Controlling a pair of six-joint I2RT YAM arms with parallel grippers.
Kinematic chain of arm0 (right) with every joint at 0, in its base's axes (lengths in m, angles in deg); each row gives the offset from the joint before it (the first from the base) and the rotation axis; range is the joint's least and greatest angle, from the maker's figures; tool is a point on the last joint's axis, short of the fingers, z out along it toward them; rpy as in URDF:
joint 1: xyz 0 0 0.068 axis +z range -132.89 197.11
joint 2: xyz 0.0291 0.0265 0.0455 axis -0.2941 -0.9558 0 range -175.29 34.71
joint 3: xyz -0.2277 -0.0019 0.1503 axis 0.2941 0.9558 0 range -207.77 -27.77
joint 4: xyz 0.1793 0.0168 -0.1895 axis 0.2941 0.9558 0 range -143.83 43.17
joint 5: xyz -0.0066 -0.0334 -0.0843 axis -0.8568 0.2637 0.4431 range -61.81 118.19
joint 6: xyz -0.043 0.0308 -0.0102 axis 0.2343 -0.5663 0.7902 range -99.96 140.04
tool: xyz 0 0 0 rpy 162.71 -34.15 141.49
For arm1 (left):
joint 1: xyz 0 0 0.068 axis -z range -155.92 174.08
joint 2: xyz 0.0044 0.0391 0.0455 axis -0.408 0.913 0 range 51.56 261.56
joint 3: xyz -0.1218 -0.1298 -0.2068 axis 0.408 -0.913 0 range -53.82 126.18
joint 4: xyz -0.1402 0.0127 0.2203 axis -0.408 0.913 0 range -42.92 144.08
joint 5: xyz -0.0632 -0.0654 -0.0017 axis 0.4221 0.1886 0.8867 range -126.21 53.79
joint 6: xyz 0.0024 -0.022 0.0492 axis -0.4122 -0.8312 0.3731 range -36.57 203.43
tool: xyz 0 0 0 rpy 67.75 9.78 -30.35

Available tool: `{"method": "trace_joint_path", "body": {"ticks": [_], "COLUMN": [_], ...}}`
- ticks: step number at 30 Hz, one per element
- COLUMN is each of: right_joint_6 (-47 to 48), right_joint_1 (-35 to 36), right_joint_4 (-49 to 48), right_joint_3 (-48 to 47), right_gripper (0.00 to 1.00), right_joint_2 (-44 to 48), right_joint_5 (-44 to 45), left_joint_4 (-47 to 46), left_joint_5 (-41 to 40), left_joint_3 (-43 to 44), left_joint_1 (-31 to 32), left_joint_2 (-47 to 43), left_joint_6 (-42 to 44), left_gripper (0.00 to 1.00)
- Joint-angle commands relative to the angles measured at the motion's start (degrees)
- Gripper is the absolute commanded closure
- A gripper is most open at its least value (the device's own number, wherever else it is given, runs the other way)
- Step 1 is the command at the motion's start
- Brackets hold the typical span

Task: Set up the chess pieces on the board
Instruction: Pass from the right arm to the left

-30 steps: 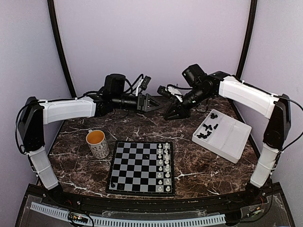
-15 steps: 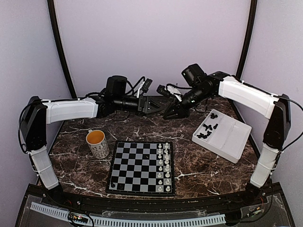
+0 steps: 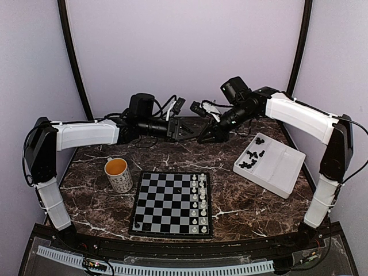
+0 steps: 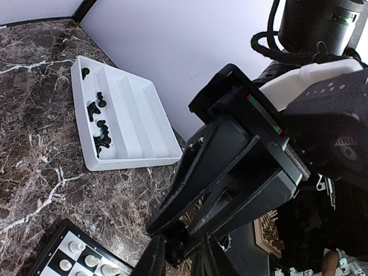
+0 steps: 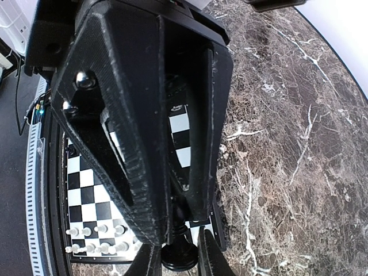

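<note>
Handover mid-air, beyond the board's far edge. Right gripper pinches the black piece. Left gripper jaws flank it, contact unclear. Confirm your left grip before releasing right.

The mug is standing upright on the marble table. White chess figures are standing in two columns right of the mug. The white tray is lying far right of the mug.
</note>
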Motion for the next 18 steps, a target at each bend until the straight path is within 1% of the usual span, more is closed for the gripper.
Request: {"method": "trace_joint_path", "body": {"ticks": [1,5,8,11,12,14,16,18], "right_joint_6": [-1.17,-1.26,-1.19,-1.13,-1.07,-0.5,0.41,1.66], "right_joint_1": [0.1,0.09,0.1,0.1,0.1,0.1,-0.29,-1.77], "right_joint_4": [-1.8,-1.68,-1.64,-1.37,-1.28,0.08,1.39,2.36], "right_joint_3": [-1.29,-1.4,-1.34,-1.7,-1.86,-2.53,-2.58,-1.1], "right_gripper": [0.98,0.98,0.98,0.97,0.95,0.86,0.75,0.65], "right_joint_2": [0.94,0.96,0.9,0.98,1.02,1.14,2.29,4.35], "right_joint_5": [0.12,-0.06,-0.06,0.11,0.16,0.52,1.65,1.43], "left_joint_4": [-0.68,-0.79,-0.89,-0.95,-0.88,-0.3,2.58,7.97], "left_joint_5": [1.27,1.48,1.49,1.53,1.49,1.3,0.68,-1.02], "left_joint_3": [-0.78,-0.96,-1.08,-1.17,-1.18,-0.98,0.0,1.24], "left_joint_1": [0.28,0.28,0.28,0.28,0.28,0.28,0.28,0.28], "left_joint_2": [-0.34,-0.47,-0.58,-0.71,-0.75,-0.95,-1.51,-2.81], "left_joint_6": [0.12,-0.04,0.0,0.04,0.06,0.52,2.53,6.24], "left_gripper": [0.77,0.84,0.91,0.95,0.96,0.97,0.98,0.99]}}
